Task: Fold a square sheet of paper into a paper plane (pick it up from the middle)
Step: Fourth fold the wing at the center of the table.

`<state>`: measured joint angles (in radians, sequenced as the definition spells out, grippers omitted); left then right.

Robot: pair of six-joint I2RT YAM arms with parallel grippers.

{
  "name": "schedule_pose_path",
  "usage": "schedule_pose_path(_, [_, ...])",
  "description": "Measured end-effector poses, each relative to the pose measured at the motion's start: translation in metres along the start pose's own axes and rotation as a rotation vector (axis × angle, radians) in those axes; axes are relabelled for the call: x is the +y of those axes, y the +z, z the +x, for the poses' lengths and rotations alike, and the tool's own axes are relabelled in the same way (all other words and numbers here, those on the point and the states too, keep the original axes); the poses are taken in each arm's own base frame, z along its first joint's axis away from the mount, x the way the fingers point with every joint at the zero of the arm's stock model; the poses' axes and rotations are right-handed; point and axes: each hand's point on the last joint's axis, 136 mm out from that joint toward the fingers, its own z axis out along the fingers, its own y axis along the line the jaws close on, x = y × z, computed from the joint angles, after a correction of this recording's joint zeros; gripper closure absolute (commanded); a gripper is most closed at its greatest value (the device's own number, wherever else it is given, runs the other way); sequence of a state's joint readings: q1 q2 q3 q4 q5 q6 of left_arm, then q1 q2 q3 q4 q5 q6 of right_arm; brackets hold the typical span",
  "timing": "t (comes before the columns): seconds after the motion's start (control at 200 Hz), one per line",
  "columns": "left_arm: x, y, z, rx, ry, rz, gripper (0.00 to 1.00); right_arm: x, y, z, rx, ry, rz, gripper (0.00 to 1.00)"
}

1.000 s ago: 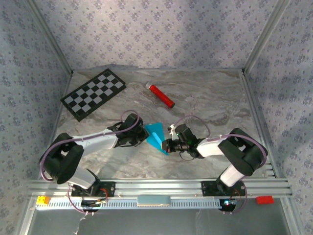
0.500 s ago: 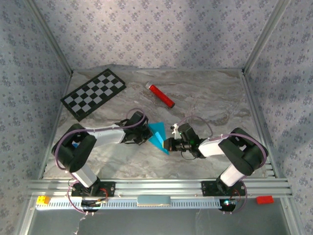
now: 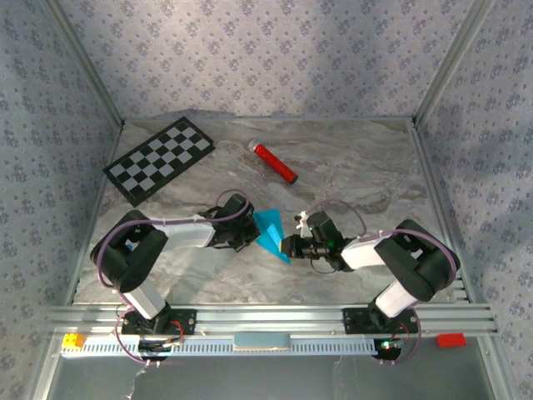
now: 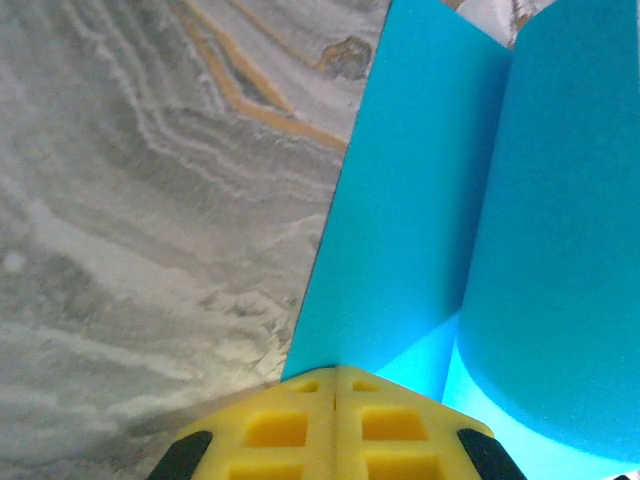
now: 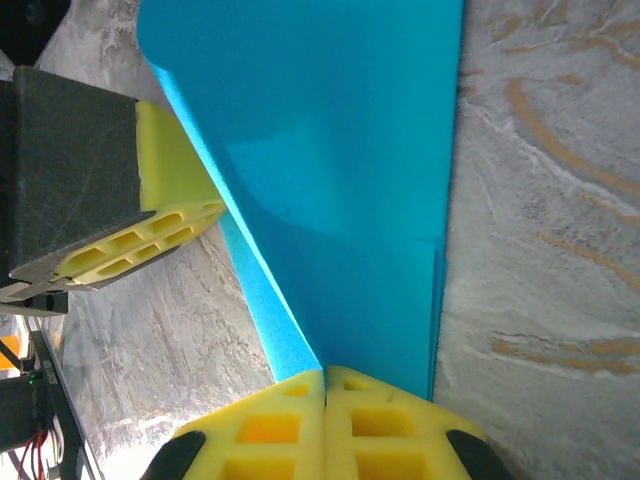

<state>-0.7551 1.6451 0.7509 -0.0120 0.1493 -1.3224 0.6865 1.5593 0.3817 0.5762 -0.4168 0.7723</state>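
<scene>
From above you just get the blue paper (image 3: 268,231) around the middle of the worktop (image 3: 350,167), pinned between left gripper (image 3: 247,234) and right gripper (image 3: 288,246). Your wrist cams show more: both sets of yellow pads (image 4: 280,430) are squeezed together on its edges, and one flap is curling up.

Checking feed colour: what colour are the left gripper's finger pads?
Yellow pads, clearest in the left wrist view.

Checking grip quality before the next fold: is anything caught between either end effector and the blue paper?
Nothing visible. The left end effector and right end effector each close straight on the blue paper; the red cylinder lies apart, farther back.
</scene>
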Motion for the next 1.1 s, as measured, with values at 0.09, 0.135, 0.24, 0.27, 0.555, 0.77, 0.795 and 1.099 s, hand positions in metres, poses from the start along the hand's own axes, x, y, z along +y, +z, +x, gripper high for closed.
schedule_pose_path(0.09, [0.0005,-0.0005,0.0009,-0.004,-0.003,-0.003,0.98,0.0002,-0.0001,-0.0001,-0.002,0.005,-0.002,1.0])
schedule_pose_path(0.135, [0.0006,-0.0008,0.0014,-0.006,-0.001,-0.005,0.98,0.0001,-0.0001,0.0,-0.001,0.007,-0.001,1.0])
schedule_pose_path(0.24, [0.0015,-0.0012,0.0021,-0.012,0.002,-0.011,0.98,-0.0004,-0.0003,0.0003,-0.001,0.013,-0.001,1.0])
schedule_pose_path(0.27, [0.0015,-0.0014,0.002,-0.013,0.001,-0.011,0.98,-0.0006,-0.0003,0.0003,-0.002,0.016,-0.001,1.0])
schedule_pose_path(0.555, [0.0043,-0.0032,0.0037,-0.024,-0.004,-0.016,0.98,-0.0009,-0.0008,0.0004,-0.006,0.032,-0.004,1.0])
schedule_pose_path(0.77, [0.0066,-0.0044,0.0037,-0.029,-0.006,-0.024,0.98,-0.0034,-0.0001,-0.0008,-0.006,0.053,-0.006,1.0])
schedule_pose_path(0.795, [0.0067,-0.0045,0.0035,-0.03,-0.006,-0.024,0.98,-0.0034,0.0002,-0.0009,-0.006,0.053,-0.008,1.0])
schedule_pose_path(1.099, [0.0084,-0.0056,0.0028,-0.036,-0.003,-0.031,0.94,-0.0033,0.0019,-0.0004,0.011,0.075,-0.037,1.0])
